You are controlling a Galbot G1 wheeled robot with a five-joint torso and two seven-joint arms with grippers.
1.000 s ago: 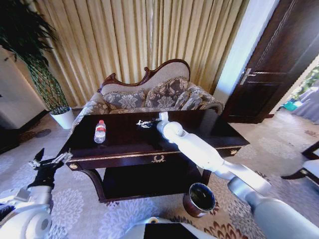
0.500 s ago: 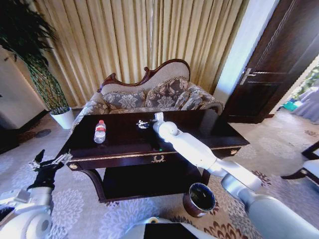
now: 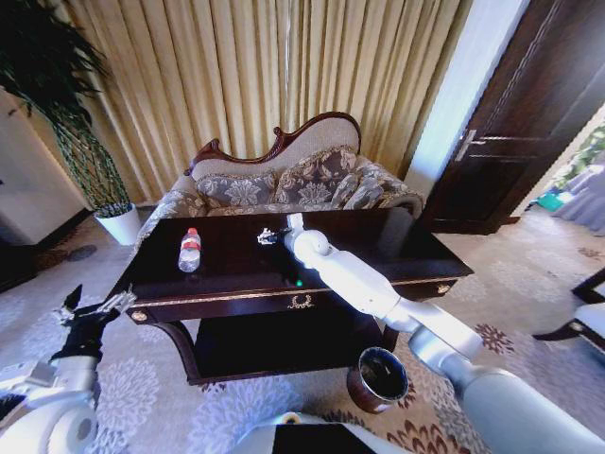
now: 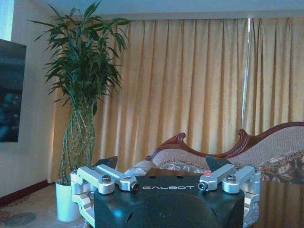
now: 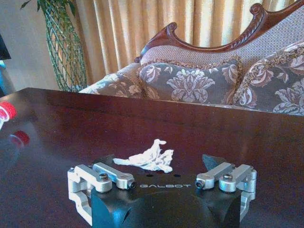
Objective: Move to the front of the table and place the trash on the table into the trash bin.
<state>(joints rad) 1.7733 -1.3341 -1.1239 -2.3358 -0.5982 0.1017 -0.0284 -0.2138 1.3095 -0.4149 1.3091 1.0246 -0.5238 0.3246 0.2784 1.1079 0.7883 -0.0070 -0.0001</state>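
Here, a crumpled white paper scrap [image 5: 147, 159] is lying on the dark table [image 5: 237, 137], directly ahead of my right gripper [image 5: 161, 166] and centred between its spread fingers, which are holding nothing. Its long axis is running across the gap, from one finger toward the other. I am reaching with this arm since it is far nearer; my left gripper [image 3: 90, 310], also open and empty, is hanging off the table's end, beside the bottle [image 3: 190, 250].
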